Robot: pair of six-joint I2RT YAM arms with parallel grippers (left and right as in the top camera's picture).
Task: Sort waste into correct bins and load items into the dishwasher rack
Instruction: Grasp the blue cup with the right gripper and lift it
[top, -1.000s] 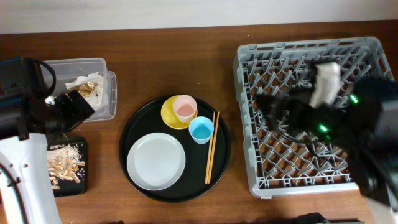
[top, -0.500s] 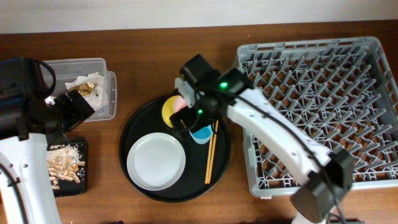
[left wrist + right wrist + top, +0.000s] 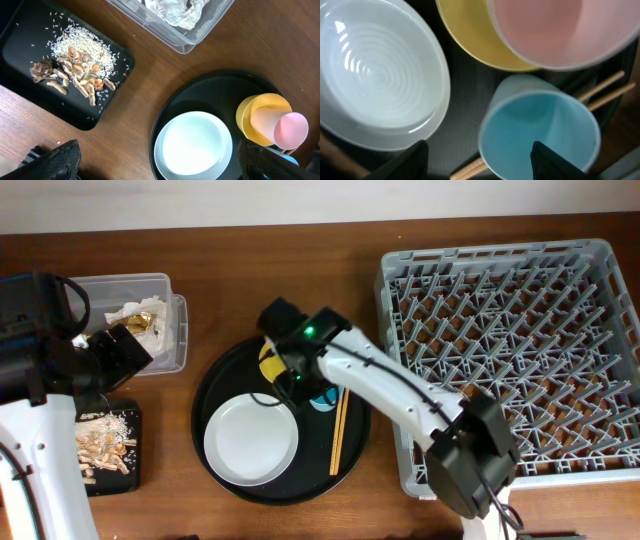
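Note:
My right gripper [image 3: 300,375] [image 3: 480,160] is open, low over the round tray. One finger is over the light blue cup's mouth [image 3: 540,130] and the other is outside its wall. The pink cup [image 3: 560,30] stands in the yellow dish [image 3: 470,40] just beyond; the arm hides it from overhead. The grey plate [image 3: 250,440] and chopsticks [image 3: 340,430] lie on the same tray. My left gripper [image 3: 118,352] [image 3: 160,167] is open and empty, between the clear tub [image 3: 130,290] and the black tray [image 3: 135,415]. The rack [image 3: 510,350] is empty at the right.
The tub holds white paper [image 3: 125,312] and gold foil [image 3: 148,320]. Rice and brown scraps [image 3: 75,65] lie in the black tray. The round black serving tray [image 3: 215,390] sits mid-table. My right arm crosses from the bottom right over the rack's near left corner.
My right arm has swung from over the rack to the round tray and come down over the cups. The left arm has not moved.

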